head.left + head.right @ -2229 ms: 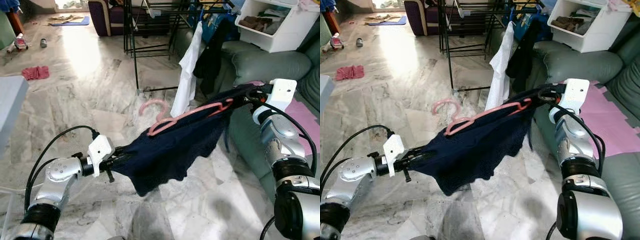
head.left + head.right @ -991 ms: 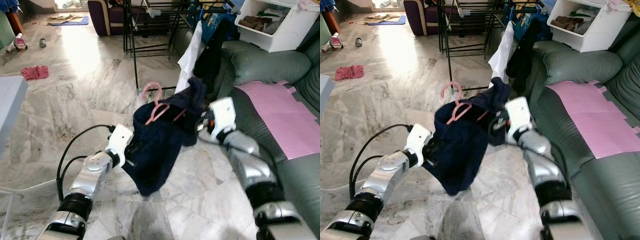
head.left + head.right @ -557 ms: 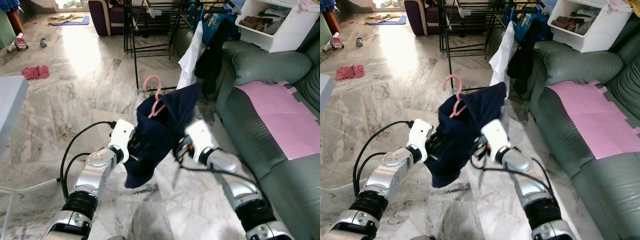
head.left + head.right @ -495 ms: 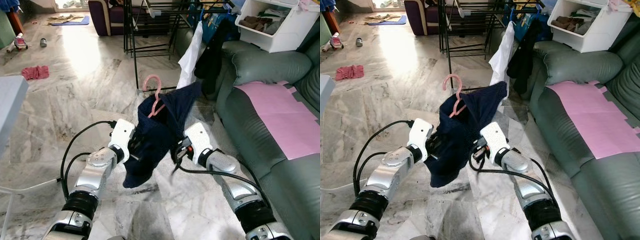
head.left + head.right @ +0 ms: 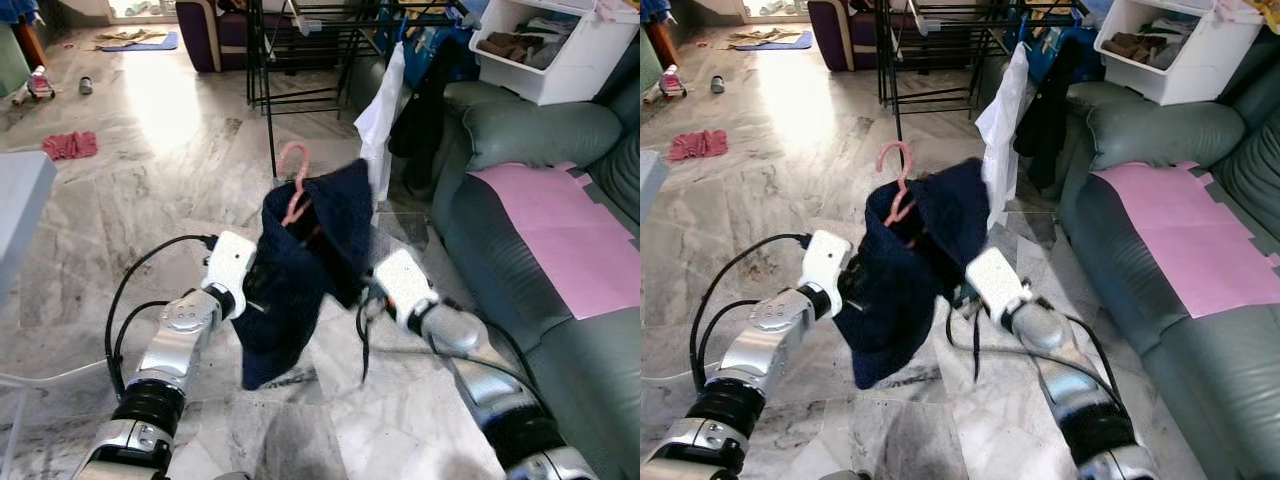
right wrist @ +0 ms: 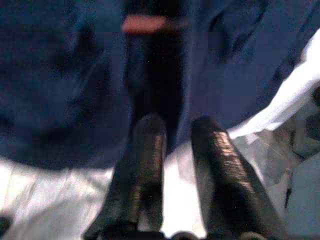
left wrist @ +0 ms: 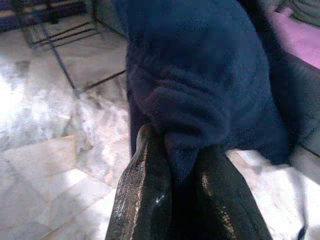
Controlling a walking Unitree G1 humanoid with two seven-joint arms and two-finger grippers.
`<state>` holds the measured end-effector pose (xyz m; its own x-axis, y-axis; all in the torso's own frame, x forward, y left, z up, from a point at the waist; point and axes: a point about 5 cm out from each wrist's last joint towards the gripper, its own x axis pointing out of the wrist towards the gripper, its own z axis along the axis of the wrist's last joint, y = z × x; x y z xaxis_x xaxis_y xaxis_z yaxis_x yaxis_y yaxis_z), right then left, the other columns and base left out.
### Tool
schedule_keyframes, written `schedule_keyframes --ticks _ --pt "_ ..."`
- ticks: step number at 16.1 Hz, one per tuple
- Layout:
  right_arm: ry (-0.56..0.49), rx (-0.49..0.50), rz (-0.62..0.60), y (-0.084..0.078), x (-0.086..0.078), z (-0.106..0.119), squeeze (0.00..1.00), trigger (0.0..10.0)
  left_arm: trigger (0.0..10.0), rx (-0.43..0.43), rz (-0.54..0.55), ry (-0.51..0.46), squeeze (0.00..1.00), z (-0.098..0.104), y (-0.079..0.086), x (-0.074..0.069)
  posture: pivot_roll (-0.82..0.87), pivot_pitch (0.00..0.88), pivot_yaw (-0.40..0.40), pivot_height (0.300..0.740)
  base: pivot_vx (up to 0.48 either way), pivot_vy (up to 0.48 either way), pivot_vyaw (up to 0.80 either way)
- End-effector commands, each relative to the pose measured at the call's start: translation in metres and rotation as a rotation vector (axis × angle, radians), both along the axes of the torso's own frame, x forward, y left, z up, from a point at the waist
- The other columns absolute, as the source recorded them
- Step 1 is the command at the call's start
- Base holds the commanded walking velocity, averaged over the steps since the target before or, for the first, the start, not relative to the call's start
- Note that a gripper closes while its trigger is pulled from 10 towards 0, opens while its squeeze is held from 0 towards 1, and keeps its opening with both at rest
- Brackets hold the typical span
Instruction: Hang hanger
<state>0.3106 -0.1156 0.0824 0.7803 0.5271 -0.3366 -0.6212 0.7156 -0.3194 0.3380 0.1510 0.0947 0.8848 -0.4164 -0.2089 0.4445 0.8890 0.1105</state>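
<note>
Hanger (image 5: 293, 190) pink, inside navy garment (image 5: 300, 270); left gripper (image 7: 172, 165) clamps garment; right gripper (image 6: 172, 145) parted, empty.

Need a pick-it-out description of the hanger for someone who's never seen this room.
Start at the grey-green leather sofa on the robot's right, then look to the marble floor beside it, where the left gripper pinches a dark navy knitted garment. The pink plastic hanger pokes its hook out of the garment's top, the only pink curved piece held up there.
</note>
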Motion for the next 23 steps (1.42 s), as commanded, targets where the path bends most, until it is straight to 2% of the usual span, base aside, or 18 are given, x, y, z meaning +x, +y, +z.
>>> schedule_keyframes --ticks 1,2,3,4,6,7,8,10,11,12,13,15,16,17,18,23 --pt "0.022 -0.046 0.055 0.003 -0.008 -0.007 1.00 10.0 0.0 -0.013 0.011 -0.059 0.00 0.013 -0.002 0.007 0.05 0.063 -0.085 0.740 0.000 0.000 0.00" --pt "0.025 -0.057 0.065 0.004 -0.009 -0.009 1.00 10.0 0.0 -0.009 0.014 -0.061 0.00 0.013 -0.002 0.007 0.05 0.063 -0.085 0.740 0.000 0.000 0.00" --pt "-0.006 -0.073 0.174 0.010 -0.017 -0.008 1.00 10.0 0.0 -0.007 0.013 -0.056 0.00 0.009 -0.002 0.006 0.04 0.062 -0.083 0.740 0.000 0.000 0.00" --pt "-0.016 -0.067 0.209 0.012 -0.019 -0.006 1.00 10.0 0.0 -0.008 0.010 -0.053 0.00 0.008 -0.002 0.005 0.04 0.063 -0.083 0.740 0.000 0.000 0.00" --pt "-0.041 -0.047 0.299 0.008 -0.022 0.005 1.00 10.0 0.0 -0.016 -0.018 -0.044 0.00 0.006 -0.001 0.004 0.04 0.063 -0.083 0.740 0.000 0.000 0.00" --pt "-0.075 -0.081 0.343 -0.006 -0.020 0.015 1.00 10.0 0.0 -0.006 -0.072 -0.047 0.00 0.007 -0.002 0.003 0.04 0.063 -0.082 0.740 0.000 0.000 0.00" --pt "-0.099 -0.118 0.327 -0.028 -0.013 0.026 1.00 10.0 0.0 0.024 -0.159 -0.068 0.00 0.010 0.000 0.001 0.04 0.064 -0.082 0.740 0.000 0.000 0.00" --pt "-0.114 -0.190 0.319 -0.053 -0.009 0.037 1.00 10.0 0.0 0.070 -0.253 -0.082 0.00 0.012 0.004 -0.003 0.04 0.066 -0.079 0.740 0.000 0.000 0.00" --pt "-0.114 -0.262 0.335 -0.072 -0.008 0.044 0.49 10.0 0.0 0.091 -0.325 -0.083 0.00 0.013 0.008 -0.006 0.04 0.066 -0.077 0.740 0.000 0.000 0.00" --pt "-0.181 -0.294 0.329 -0.086 -0.004 0.059 0.22 10.0 0.0 0.118 -0.385 -0.087 0.00 0.014 0.014 -0.009 0.03 0.066 -0.071 0.740 0.000 0.000 0.00" --pt "-0.217 -0.267 0.313 -0.091 -0.001 0.073 0.22 10.0 0.0 0.132 -0.426 -0.086 0.00 0.014 0.018 -0.011 0.03 0.064 -0.069 0.740 0.000 0.000 0.00" --pt "-0.215 -0.255 0.317 -0.094 -0.001 0.079 0.22 10.0 0.0 0.154 -0.477 -0.091 0.00 0.013 0.021 -0.013 0.02 0.063 -0.067 0.740 0.000 0.000 0.00" --pt "-0.198 -0.253 0.332 -0.097 -0.003 0.079 0.25 10.0 0.0 0.173 -0.532 -0.101 0.00 0.013 0.019 -0.016 0.03 0.064 -0.068 0.740 0.000 0.000 0.00" --pt "-0.155 -0.239 0.373 -0.098 -0.007 0.077 0.83 10.0 0.0 0.193 -0.601 -0.108 0.00 0.012 0.017 -0.020 0.03 0.064 -0.069 0.740 0.000 0.000 0.00" --pt "-0.129 -0.228 0.425 -0.099 -0.011 0.078 1.00 10.0 0.0 0.183 -0.652 -0.108 0.00 0.011 0.015 -0.024 0.03 0.063 -0.068 0.740 0.000 0.000 0.00" --pt "-0.105 -0.255 0.531 -0.097 -0.013 0.076 1.00 10.0 0.0 0.159 -0.773 -0.152 0.00 0.011 0.007 -0.034 0.03 0.060 -0.077 0.740 0.000 0.000 0.00"
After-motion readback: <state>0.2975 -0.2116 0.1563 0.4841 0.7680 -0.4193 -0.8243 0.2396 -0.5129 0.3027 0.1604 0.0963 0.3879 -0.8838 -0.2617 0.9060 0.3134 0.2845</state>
